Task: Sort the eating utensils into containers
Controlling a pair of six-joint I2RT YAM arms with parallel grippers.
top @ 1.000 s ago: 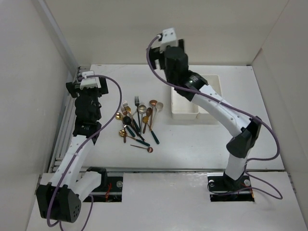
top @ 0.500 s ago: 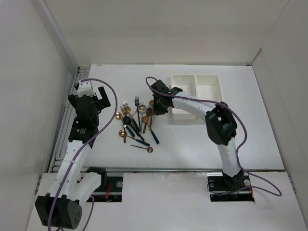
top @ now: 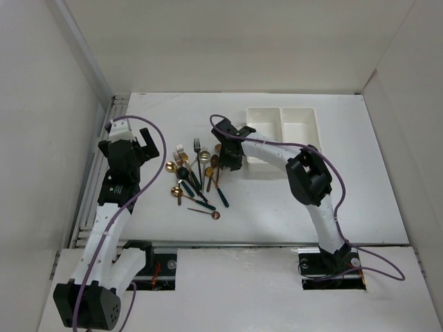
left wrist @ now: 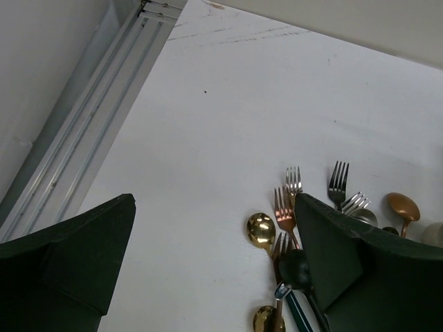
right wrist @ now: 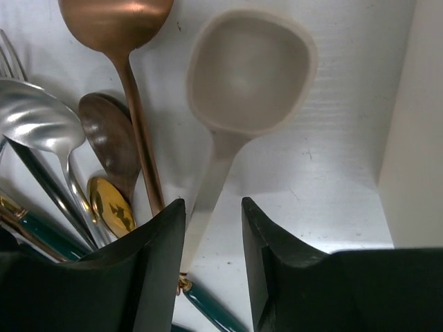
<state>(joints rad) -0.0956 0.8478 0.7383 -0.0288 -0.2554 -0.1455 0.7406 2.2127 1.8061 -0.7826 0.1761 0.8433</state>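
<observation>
Containers (top: pixel 282 108): two white bins joined side by side, at the back of the tabletop (top: pixel 277 200), just right of its middle. Both show only bare white floor. Eating utensils (top: pixel 197 176) lie in a loose heap mid-tabletop, just left of the bins and outside them.

Right claw (top: pixel 230 155) is down at the heap's right edge, next to the left bin. In the wrist view the right claw (right wrist: pixel 213 207) is part-open and straddles the handle of a pale spoon (right wrist: pixel 242 76). A gap shows on one side, so it isn't clamped. A copper spoon (right wrist: pixel 114 17) and a silver spoon (right wrist: pixel 34 121) lie beside it.

Left claw (top: pixel 142 142) is spread wide and holds nothing, hanging left of the heap.

Plain white walls (top: pixel 208 41) surround the tabletop, with a metal rail (left wrist: pixel 83 131) along its left edge.
</observation>
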